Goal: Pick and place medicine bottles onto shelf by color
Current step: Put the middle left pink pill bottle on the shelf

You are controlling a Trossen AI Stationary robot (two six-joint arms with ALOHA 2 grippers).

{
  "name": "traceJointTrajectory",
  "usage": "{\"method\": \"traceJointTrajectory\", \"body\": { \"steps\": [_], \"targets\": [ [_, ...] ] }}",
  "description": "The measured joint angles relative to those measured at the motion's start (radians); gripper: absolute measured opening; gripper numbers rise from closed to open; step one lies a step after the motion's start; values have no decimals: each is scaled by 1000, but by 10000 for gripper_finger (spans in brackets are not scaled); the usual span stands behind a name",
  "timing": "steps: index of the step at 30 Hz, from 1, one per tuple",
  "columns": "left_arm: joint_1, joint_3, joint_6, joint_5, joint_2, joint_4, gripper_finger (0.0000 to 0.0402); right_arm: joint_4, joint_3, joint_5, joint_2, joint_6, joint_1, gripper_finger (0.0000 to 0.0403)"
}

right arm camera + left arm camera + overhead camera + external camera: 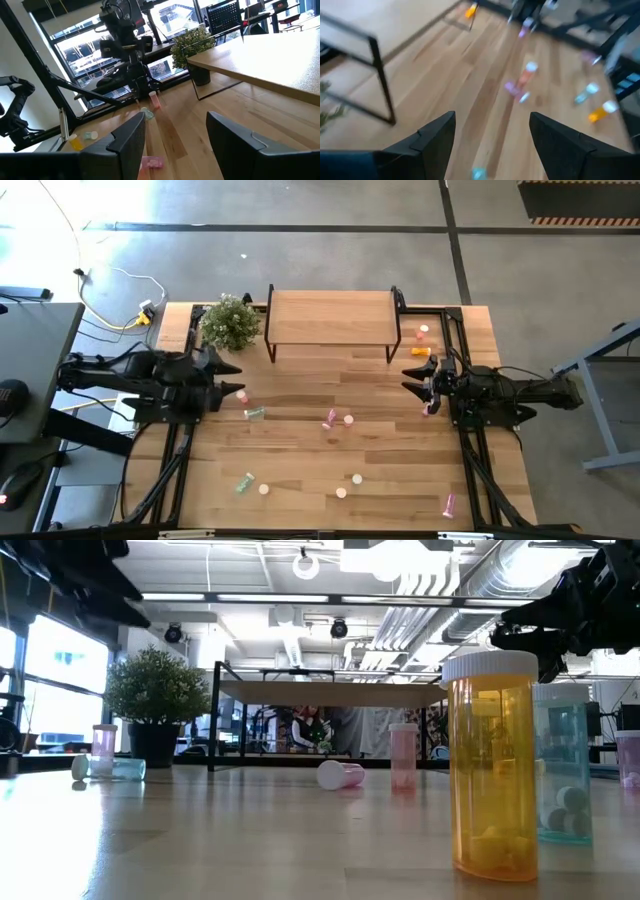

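Both arms hang over the table with nothing in their grasp: the left gripper (236, 378) sits at the left side just in front of the potted plant (230, 321), fingers spread, and the right gripper (415, 376) sits at the right side near the shelf's right leg, fingers spread too. The shelf (330, 318) stands at the far middle of the table (300, 450) with its top bare. The medicine bottles lie scattered across the planks — an orange one (420, 351) and a pink one (424, 332) right of the shelf, a green one (254, 413) near the left gripper, pink ones (329, 419) mid-table, more along the near edge.
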Motion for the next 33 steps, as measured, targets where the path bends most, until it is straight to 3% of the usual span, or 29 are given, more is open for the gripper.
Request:
{"method": "traceJointTrajectory", "body": {
  "steps": [14, 33],
  "targets": [
    [-57, -1, -231, -30, 220, -208, 243, 0, 0, 0, 0, -1, 0, 201],
    [-87, -2, -375, -82, 503, -229, 243, 0, 0, 0, 0, -2, 0, 201]
  ]
}}
